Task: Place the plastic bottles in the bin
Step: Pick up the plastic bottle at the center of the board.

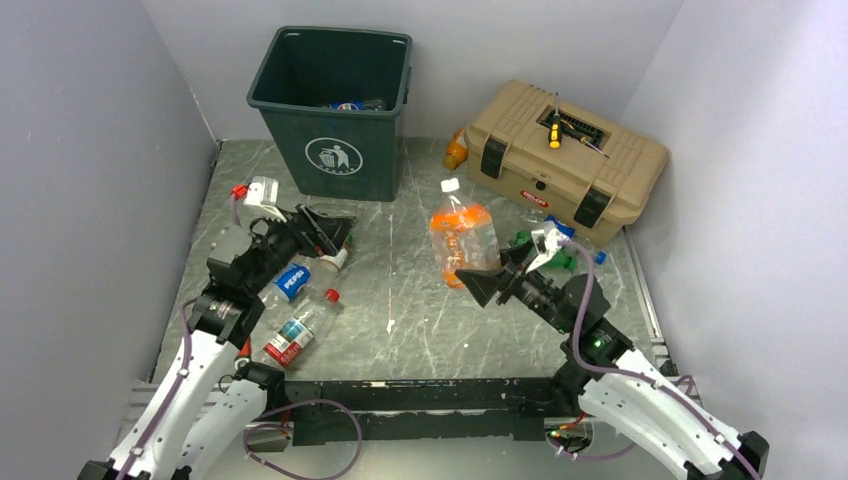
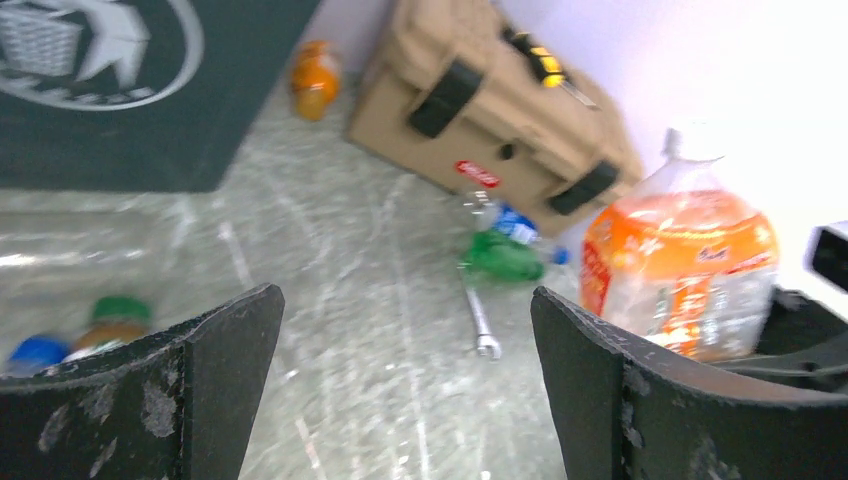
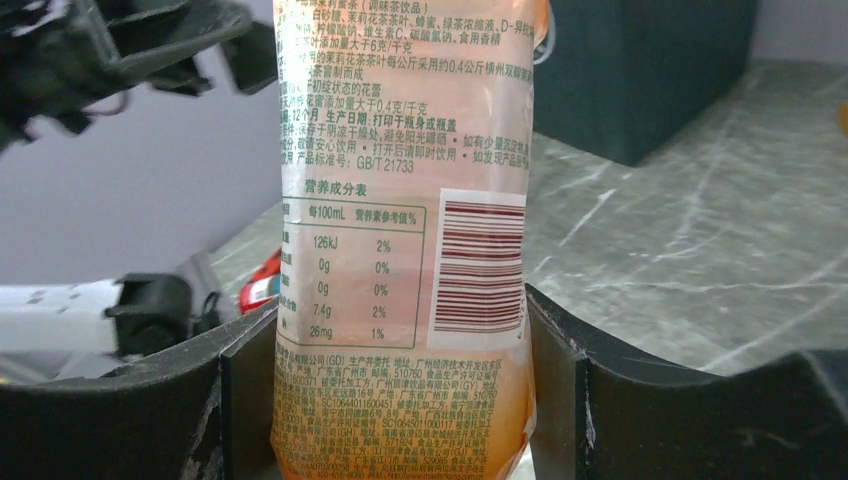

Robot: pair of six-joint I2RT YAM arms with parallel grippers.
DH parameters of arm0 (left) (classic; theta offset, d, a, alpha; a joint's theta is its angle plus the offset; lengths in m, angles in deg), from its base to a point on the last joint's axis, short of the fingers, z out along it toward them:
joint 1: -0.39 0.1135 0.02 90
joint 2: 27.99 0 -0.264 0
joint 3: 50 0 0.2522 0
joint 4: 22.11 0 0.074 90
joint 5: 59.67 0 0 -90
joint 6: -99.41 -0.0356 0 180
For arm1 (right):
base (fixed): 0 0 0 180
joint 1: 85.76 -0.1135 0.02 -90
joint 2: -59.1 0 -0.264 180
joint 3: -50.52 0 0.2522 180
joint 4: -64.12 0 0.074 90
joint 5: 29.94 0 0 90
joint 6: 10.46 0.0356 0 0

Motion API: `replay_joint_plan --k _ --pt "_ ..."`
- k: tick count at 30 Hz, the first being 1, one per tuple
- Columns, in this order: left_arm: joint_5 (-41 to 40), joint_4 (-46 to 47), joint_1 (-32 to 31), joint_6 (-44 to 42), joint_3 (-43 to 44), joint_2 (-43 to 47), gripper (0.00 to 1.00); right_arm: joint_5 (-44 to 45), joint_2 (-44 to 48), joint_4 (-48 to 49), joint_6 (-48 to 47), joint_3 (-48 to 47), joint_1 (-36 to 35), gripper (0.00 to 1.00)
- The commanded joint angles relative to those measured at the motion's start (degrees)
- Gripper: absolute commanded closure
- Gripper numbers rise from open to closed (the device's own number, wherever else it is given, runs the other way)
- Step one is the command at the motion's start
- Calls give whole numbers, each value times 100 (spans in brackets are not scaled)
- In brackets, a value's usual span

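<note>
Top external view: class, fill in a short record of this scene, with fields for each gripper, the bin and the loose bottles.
left gripper: open, holding nothing
right gripper: shut on the big clear plastic bottle with an orange label
tall dark green plastic bin: upright at the back, at least one bottle inside
loose bottles: a blue-labelled clear bottle and a red-labelled clear bottle lying by the left arm

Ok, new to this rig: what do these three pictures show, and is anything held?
Two robot arms stand at the near edge of the table. One picture looks down from above and behind them; the others come from each wrist's camera. The right end effector is shut on an orange-labelled bottle; the left end effector is open, empty. On the table: a green bin, a tan toolbox with a screwdriver on top, a Pepsi bottle and a red-labelled bottle loose.
</note>
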Motion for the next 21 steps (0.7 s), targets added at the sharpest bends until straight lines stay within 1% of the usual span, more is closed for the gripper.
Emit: replay_joint_plan --k 1,3,5,8,10,12,16,19,21 --pt "1739 2398 18 853 -350 -389 1 -791 598 1281 672 702 -3 64" --pt "2493 3164 18 1049 -389 -726 0 -846 793 1775 974 1010 -2 64" --pt "3009 3803 -3 1286 -408 -1065 0 -913 842 2473 1316 1298 -2 63" --pt "3558 4607 -84 1582 -390 -1535 1 -1107 561 3294 1743 1583 -12 64" --pt "3678 5040 -201 1711 -312 -1802 0 -1224 315 3693 1904 1639 -11 65" --pt "3612 5113 -361 1723 -200 -1978 0 -1285 102 3986 1966 1661 -36 65" --pt "3405 4764 -581 1536 100 -2175 1 -1273 -191 4190 1854 1619 -162 67" --pt "3298 4410 -679 1460 320 -2310 6 -1211 -330 4316 1763 1628 -294 67" --pt "3340 4528 -720 1533 378 -2410 9 -1190 -416 4351 1696 1620 -361 68"
